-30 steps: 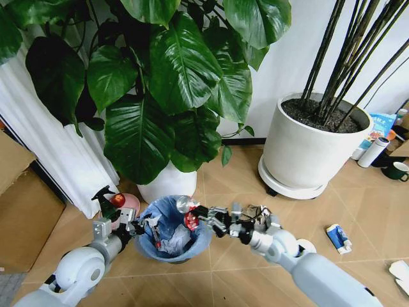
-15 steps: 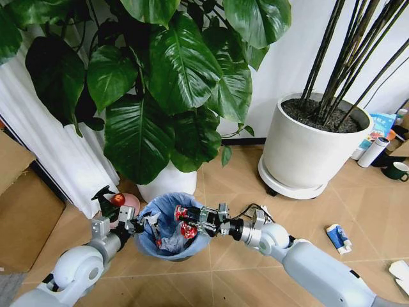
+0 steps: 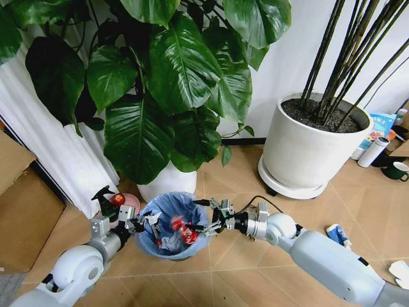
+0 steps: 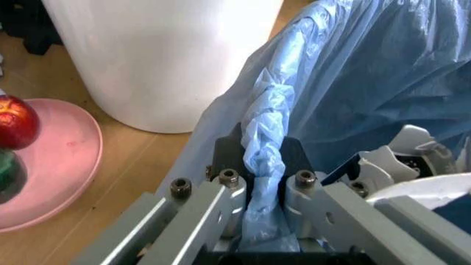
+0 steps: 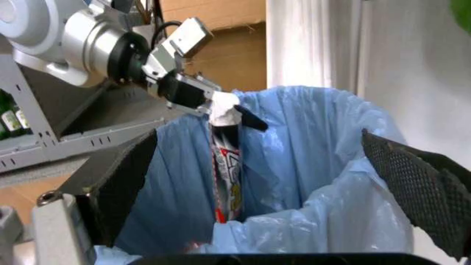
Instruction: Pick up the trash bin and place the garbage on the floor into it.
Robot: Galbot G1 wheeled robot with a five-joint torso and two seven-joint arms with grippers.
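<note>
Trash bin [image 3: 172, 227]: lower centre of the head view, on the wooden floor [image 3: 243, 268], directly in front of a white plant pot [image 3: 167, 182]. Lined with a light-blue bag [image 4: 353, 83] folded over the rim.

Left tool [image 3: 142, 223]: at the bin's left rim, lower left of the frame. Closed tight on a bunched fold of the bag and the rim, as seen in the left wrist view [image 4: 266, 193].

Right tool [image 3: 206, 219]: reaching from the lower right, positioned over the bin's right rim. Spread wide, holding nothing; dark mesh pads [image 5: 416, 193] well apart on either side of the bin opening in the right wrist view.

Red drink can: inside the bin, just left of the right tool, next to white paper [image 3: 170, 243]. White-red tube [image 5: 226, 176]: upright inside the bag, below the left tool.

Blue-white packet [image 3: 337, 235]: on the floor, right of centre, partly behind the right arm. White scrap [image 3: 401, 272]: on the floor at the lower right edge.
</note>
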